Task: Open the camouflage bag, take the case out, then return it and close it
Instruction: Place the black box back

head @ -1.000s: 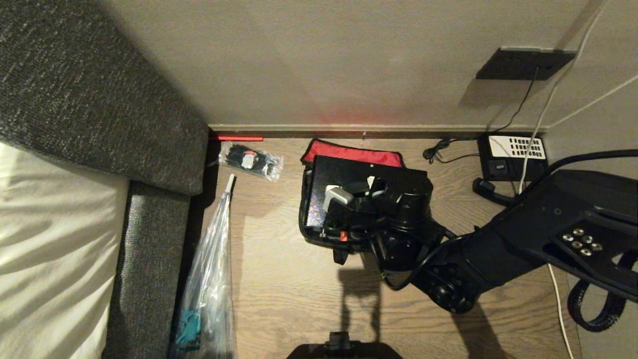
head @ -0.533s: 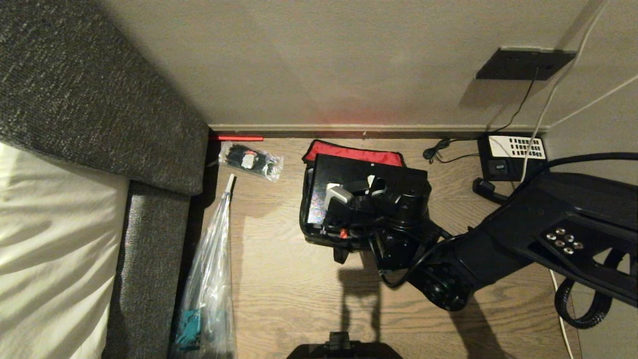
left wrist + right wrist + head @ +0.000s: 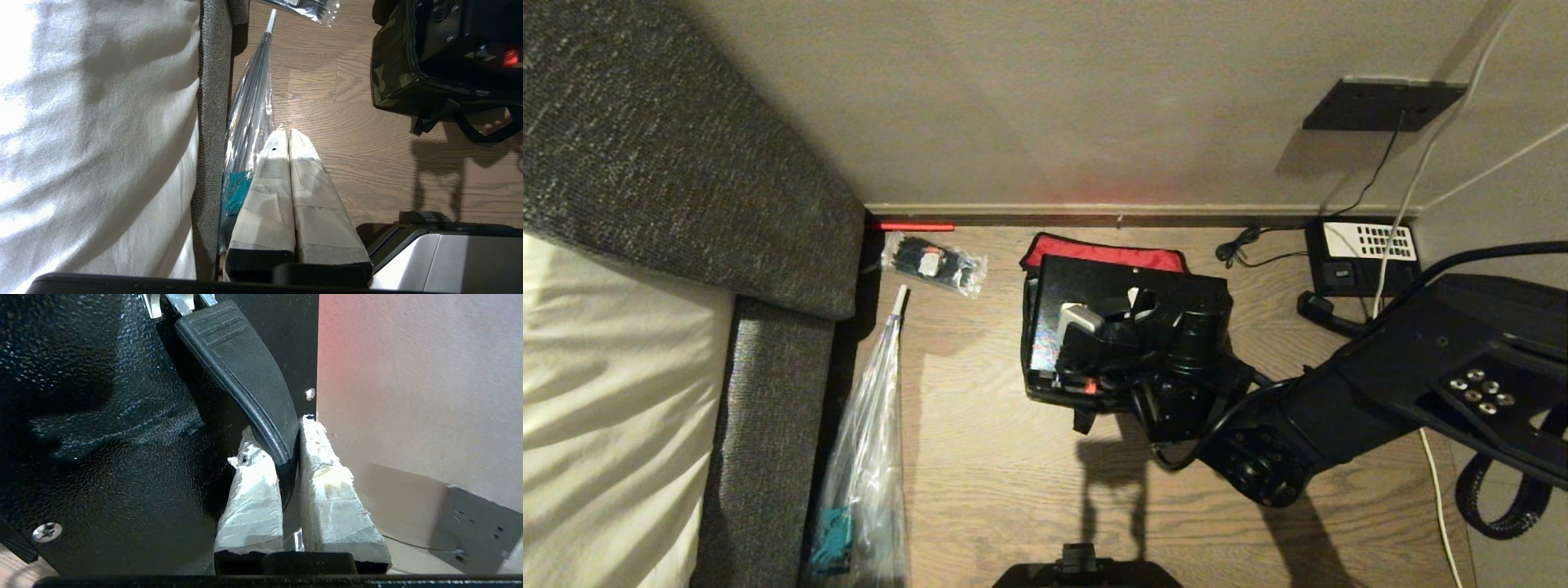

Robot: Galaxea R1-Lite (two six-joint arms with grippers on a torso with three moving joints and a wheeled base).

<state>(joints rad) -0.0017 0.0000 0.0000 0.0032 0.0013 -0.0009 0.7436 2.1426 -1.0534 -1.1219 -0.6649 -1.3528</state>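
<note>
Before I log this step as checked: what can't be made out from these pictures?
- Head view: the right gripper's grip on the case is hidden by its own wrist; only the right wrist view shows the right gripper shut on the case's handle.
- Head view: most of the camouflage bag is covered by case and arm; only its red lining, dark left and front edges and a strap show.
- Right wrist view: the case's labels are out of frame.
- Head view: the left gripper is outside it.

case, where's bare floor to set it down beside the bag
Bare wood lies between the camouflage bag and the clear plastic sleeve, reaching toward the small packet. It is crowded right of the bag: the right arm, its right end effector shut on the case handle, then the desk phone and cables.
</note>
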